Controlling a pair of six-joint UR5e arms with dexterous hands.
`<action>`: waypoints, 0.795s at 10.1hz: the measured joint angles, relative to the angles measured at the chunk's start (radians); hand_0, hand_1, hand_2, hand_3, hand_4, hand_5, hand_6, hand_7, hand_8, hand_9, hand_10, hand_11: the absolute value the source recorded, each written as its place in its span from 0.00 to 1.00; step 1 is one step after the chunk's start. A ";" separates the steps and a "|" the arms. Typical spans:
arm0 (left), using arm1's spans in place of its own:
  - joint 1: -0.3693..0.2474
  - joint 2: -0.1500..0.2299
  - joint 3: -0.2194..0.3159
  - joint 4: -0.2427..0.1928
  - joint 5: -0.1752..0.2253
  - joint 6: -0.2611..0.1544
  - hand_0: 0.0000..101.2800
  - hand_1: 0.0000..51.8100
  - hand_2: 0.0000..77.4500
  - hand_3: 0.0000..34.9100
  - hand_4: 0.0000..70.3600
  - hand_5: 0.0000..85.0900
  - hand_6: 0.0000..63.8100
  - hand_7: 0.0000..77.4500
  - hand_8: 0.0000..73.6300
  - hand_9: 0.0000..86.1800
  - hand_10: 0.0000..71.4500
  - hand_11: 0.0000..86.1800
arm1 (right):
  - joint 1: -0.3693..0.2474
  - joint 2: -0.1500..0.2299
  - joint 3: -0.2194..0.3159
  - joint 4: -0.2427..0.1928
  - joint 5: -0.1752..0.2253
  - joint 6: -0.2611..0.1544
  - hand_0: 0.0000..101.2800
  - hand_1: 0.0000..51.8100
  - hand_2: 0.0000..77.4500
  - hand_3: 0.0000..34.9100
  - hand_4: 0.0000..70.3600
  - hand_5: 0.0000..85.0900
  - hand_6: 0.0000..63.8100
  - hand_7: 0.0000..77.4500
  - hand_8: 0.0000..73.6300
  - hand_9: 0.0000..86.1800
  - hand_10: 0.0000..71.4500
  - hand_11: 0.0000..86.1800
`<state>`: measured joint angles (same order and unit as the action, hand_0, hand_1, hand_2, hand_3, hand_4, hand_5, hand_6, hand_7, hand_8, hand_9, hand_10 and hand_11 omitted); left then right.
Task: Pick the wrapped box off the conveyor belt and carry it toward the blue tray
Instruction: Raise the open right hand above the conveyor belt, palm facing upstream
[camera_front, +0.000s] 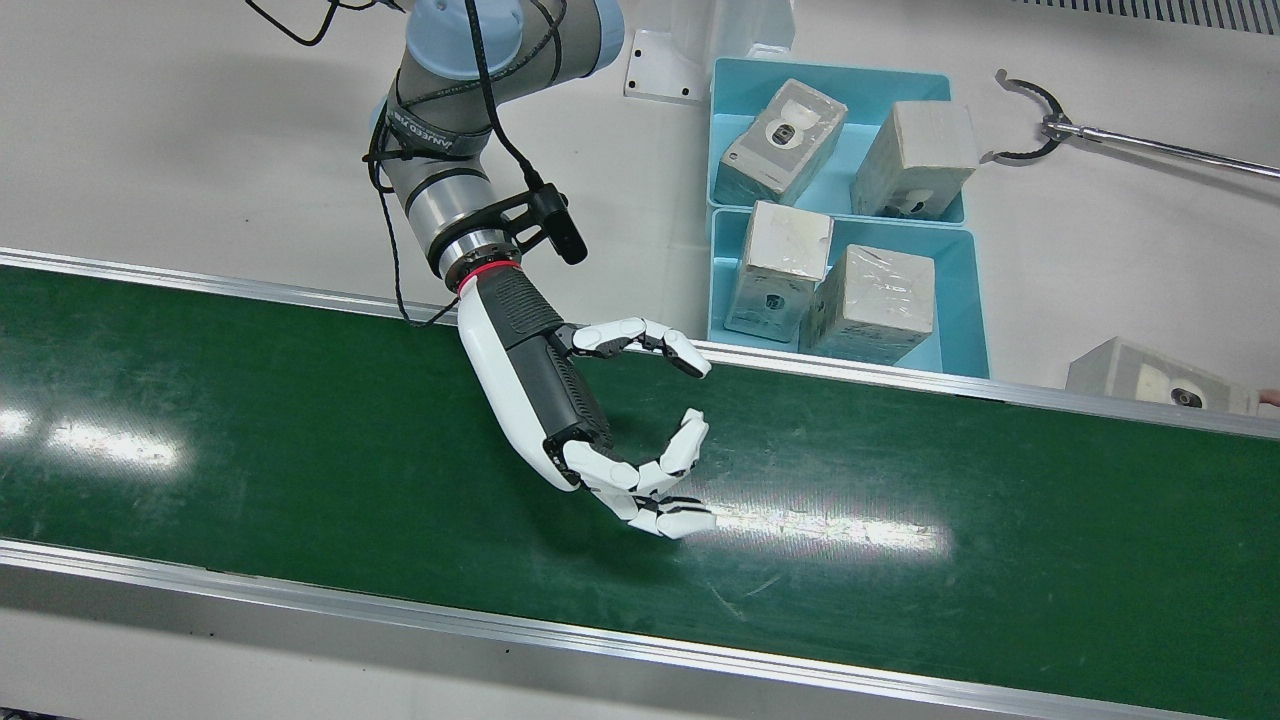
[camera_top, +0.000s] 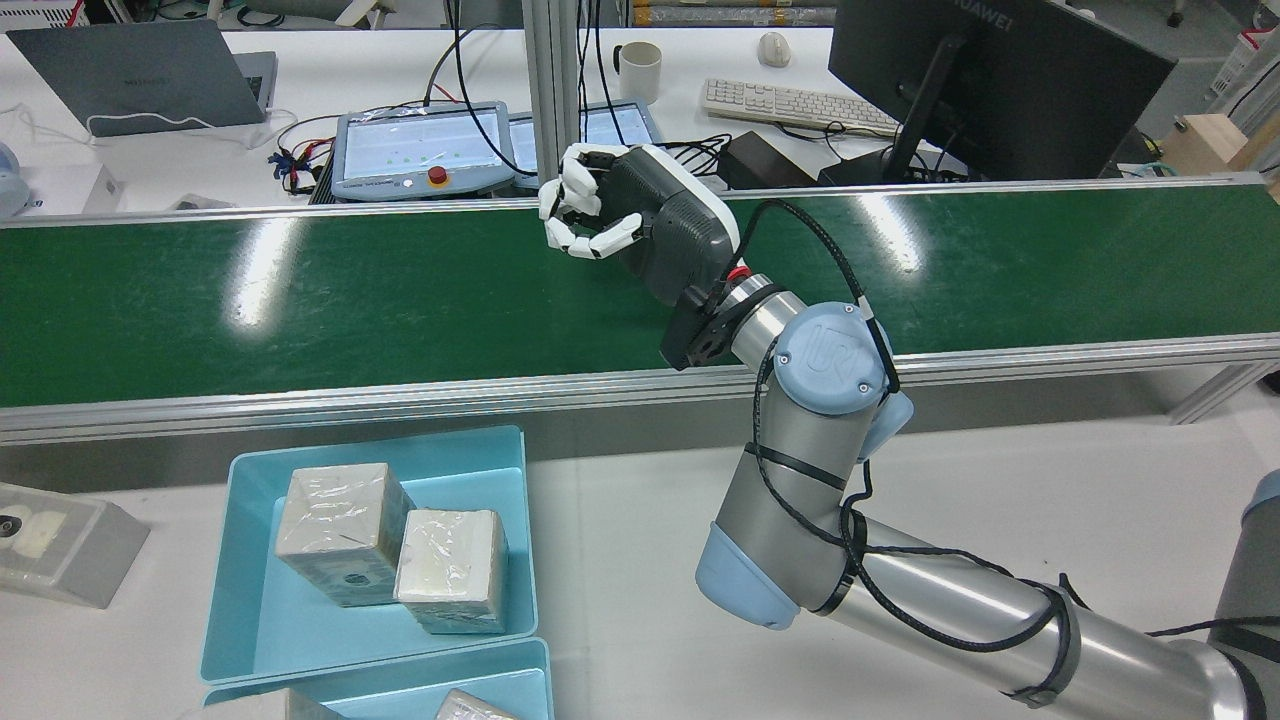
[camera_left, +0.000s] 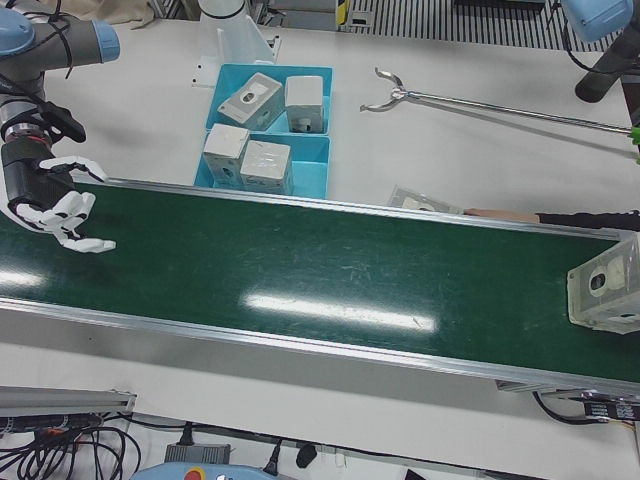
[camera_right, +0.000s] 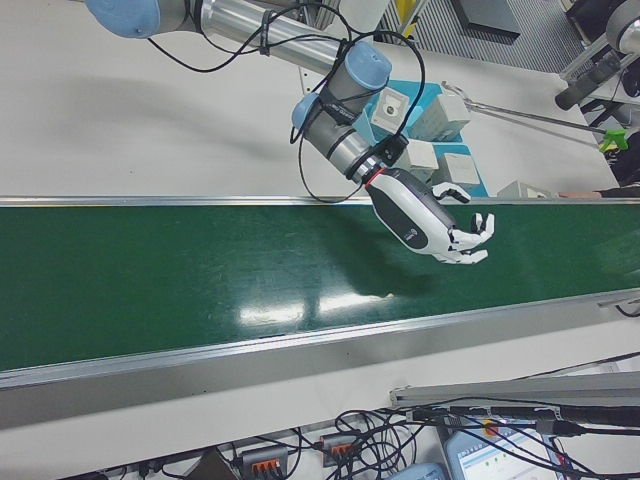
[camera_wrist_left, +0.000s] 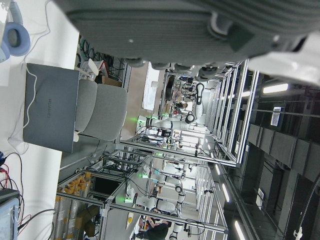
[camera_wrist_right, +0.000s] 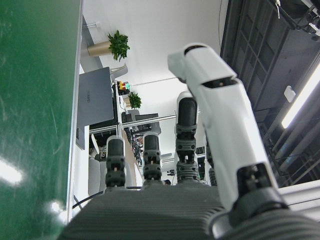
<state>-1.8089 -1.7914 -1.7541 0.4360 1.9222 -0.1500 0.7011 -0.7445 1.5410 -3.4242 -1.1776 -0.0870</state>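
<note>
A wrapped box lies on the green conveyor belt at its far right end in the left-front view, far from my right hand. My right hand hovers over the belt with fingers curled apart, holding nothing; it also shows in the rear view and the right-front view. Two blue trays stand beyond the belt, each with two wrapped boxes. The left hand view shows mostly the lab beyond the dark palm of my left hand; its fingers are hidden.
Another wrapped box sits on the white table beside the belt, a person's fingertip next to it. A long metal grabber tool lies beyond the trays. Aluminium rails edge the belt. Monitors and laptops stand across it.
</note>
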 joint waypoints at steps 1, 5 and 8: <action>0.000 0.000 0.000 0.000 0.000 0.000 0.00 0.00 0.01 0.00 0.00 0.01 0.00 0.01 0.01 0.00 0.01 0.00 | 0.000 0.010 -0.021 0.012 -0.002 0.001 0.61 0.61 0.42 0.33 0.53 0.56 0.66 0.65 0.27 0.42 0.25 0.44; 0.000 0.000 0.000 0.000 0.000 0.000 0.00 0.00 0.01 0.00 0.00 0.01 0.00 0.01 0.01 0.00 0.00 0.00 | 0.000 0.039 -0.064 0.025 -0.035 0.006 0.53 0.44 0.23 0.40 0.21 0.20 0.11 0.27 0.00 0.03 0.00 0.02; 0.000 0.000 0.000 0.000 0.000 0.000 0.00 0.00 0.01 0.00 0.00 0.01 0.00 0.01 0.01 0.00 0.01 0.00 | 0.001 0.014 -0.063 0.027 -0.035 0.018 0.53 0.46 0.27 0.31 0.18 0.23 0.12 0.30 0.00 0.05 0.00 0.02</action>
<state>-1.8090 -1.7914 -1.7541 0.4360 1.9222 -0.1500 0.7019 -0.7306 1.4781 -3.3968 -1.2122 -0.0688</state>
